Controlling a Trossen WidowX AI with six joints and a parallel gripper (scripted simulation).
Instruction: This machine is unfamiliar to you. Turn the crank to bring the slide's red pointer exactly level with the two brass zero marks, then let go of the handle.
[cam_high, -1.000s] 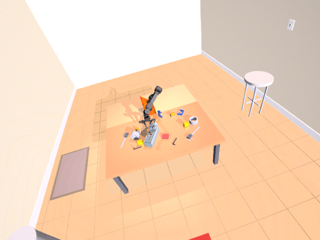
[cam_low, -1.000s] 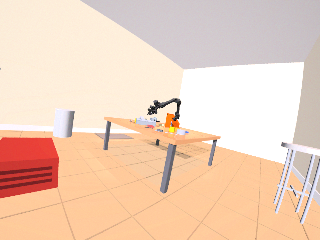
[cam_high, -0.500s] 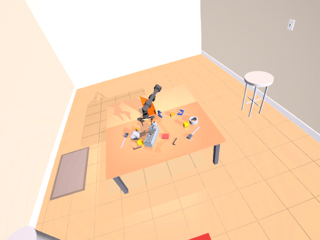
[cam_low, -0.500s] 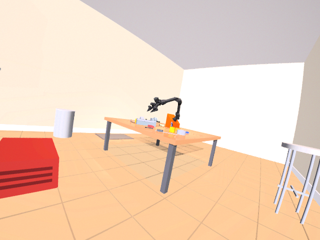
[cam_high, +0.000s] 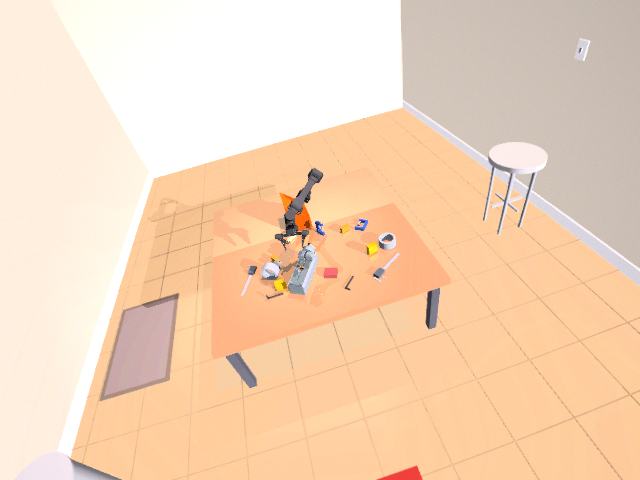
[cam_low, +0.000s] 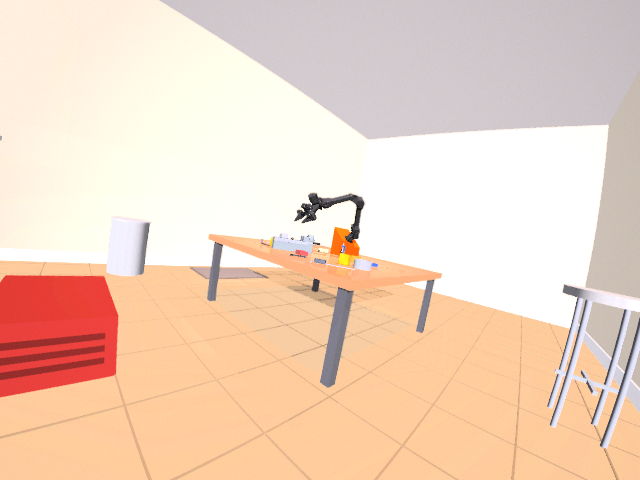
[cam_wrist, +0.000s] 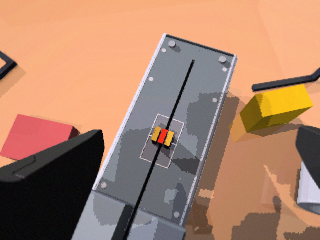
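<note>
A: Top view first. Tiled floor, pale walls, orange bench (cam_high: 413, 248) mid-room, white stool (cam_high: 516, 157) off by the grey wall, grey mat (cam_high: 139, 346) on the floor.

B: The machine?

A: Grey crank machine (cam_high: 303, 272) near the bench middle, long body. Black arm (cam_high: 302, 198) rises from an orange base (cam_high: 297, 214) behind it. Pincer (cam_high: 292, 237) hangs above the machine's far end, spread wide, nothing in it.

B: Clutter?

A: Red block (cam_high: 330, 272) just beside the machine, yellow block (cam_high: 280, 284) on the other side, tape roll (cam_high: 387, 240) and blue bits well apart from it.

B: Exterior view?

A: Same bench (cam_low: 392, 273) seen from low down, red tool chest (cam_low: 51, 330) in front, white bin (cam_low: 128, 245) by the wall. Pincer (cam_low: 305, 213) is up off the bench, above the machine (cam_low: 292, 242), not touching it.

B: Wrist view?

A: Looks straight down on the machine's grey top plate (cam_wrist: 200, 90), black slot running lengthwise. Red pointer (cam_wrist: 163, 136) sits between two brass marks (cam_wrist: 170, 138), level with them as far as I can tell. One dark finger (cam_wrist: 50, 185) at lower left, the other just shows at the right edge; wide apart, empty. Crank handle is not clearly visible here. Yellow block (cam_wrist: 275, 107) right, red block (cam_wrist: 37, 135) left.
</note>
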